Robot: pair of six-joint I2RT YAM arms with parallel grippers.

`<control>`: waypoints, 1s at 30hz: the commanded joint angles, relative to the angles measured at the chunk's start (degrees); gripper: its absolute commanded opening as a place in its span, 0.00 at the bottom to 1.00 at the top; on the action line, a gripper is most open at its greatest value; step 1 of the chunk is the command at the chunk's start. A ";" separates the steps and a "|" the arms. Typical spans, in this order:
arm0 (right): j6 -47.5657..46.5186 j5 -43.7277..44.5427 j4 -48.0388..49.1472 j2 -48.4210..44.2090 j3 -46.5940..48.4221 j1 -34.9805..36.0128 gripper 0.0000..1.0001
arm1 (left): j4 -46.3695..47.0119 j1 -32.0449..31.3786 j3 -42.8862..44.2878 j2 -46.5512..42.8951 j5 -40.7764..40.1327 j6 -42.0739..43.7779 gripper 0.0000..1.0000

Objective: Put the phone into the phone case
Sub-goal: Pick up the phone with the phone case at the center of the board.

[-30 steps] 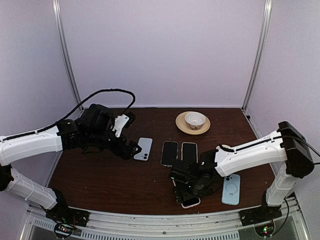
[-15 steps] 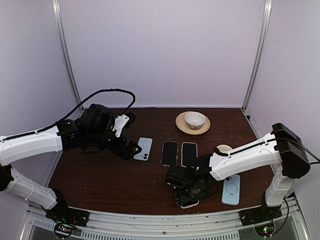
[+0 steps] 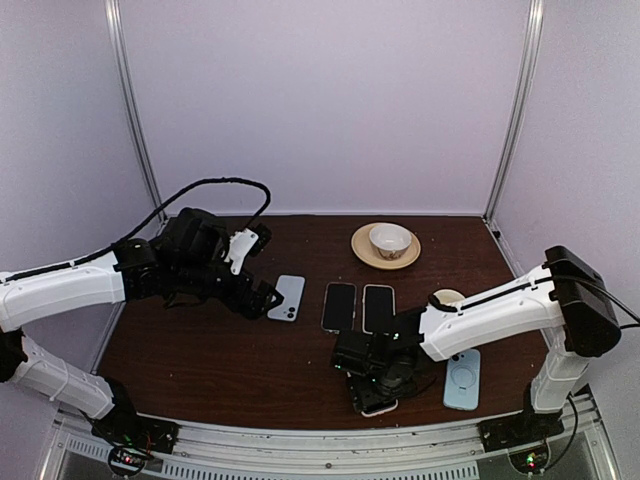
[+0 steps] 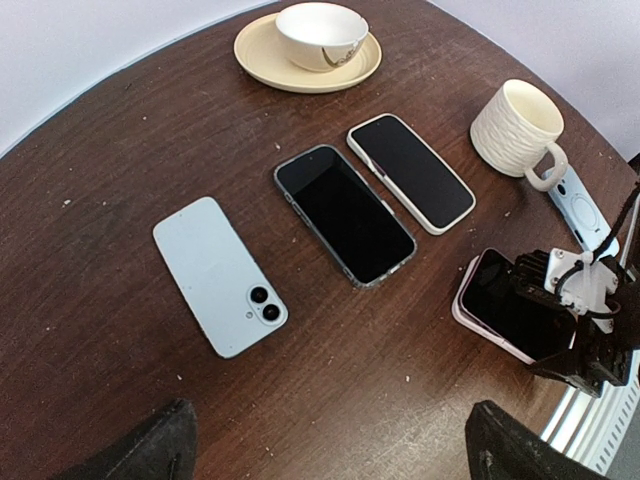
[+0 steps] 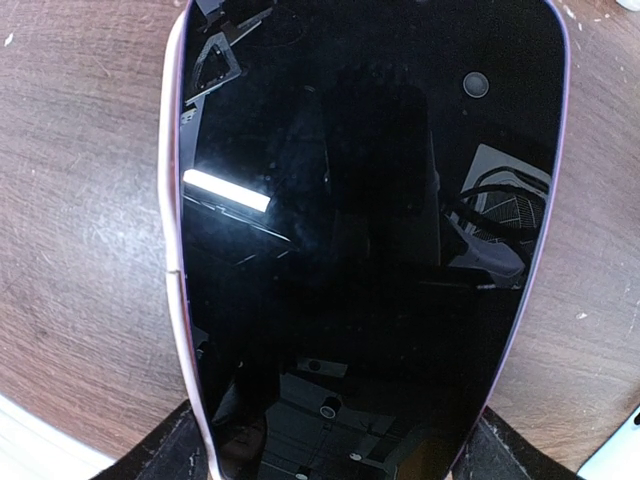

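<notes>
Well, my right gripper [image 3: 376,390] is down low near the front edge of the rectangular brown wooden table [image 4: 100,150]. It is on the black-screened phone with a pale pink rim [image 5: 360,230]. That phone lies flat with its screen up. The right fingers [image 5: 180,445] sit one on each long side of it, tight against the pink rim, so they are squeezing it. The glass is shiny and shows the robot arm like a mirror.

My left gripper [image 3: 262,297] hangs above the table beside the light blue phone with two little camera eyes [image 4: 220,275], which lies face down. Its fingers [image 4: 160,445] are wide apart and hold nothing.

Next to the blue phone, a black phone in a see-through grey case [image 4: 345,213] and a black phone in a white case [image 4: 410,170] lie side by side. A bumpy cream mug [image 4: 515,128] stands near the white one. A light blue phone case with a ring mark [image 3: 461,378] lies just to the right of the squeezed phone. At the far edge, a white bowl [image 4: 320,30] sits on a pale yellow saucer [image 4: 260,60].

I cannot read any words or brand names on these things.
</notes>
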 commanded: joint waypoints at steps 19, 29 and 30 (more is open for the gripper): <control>-4.92 8.03 8.27 -4.47 -3.04 2.53 0.10 | 5.92 0.35 -1.16 0.95 7.52 -0.55 0.97; -4.06 8.98 13.71 -8.91 -7.42 2.84 0.07 | 7.44 0.42 -1.40 4.53 12.05 -3.21 0.96; -4.24 9.10 14.67 -9.52 -7.90 2.84 0.07 | 8.01 0.36 -1.53 4.93 12.77 -4.17 0.96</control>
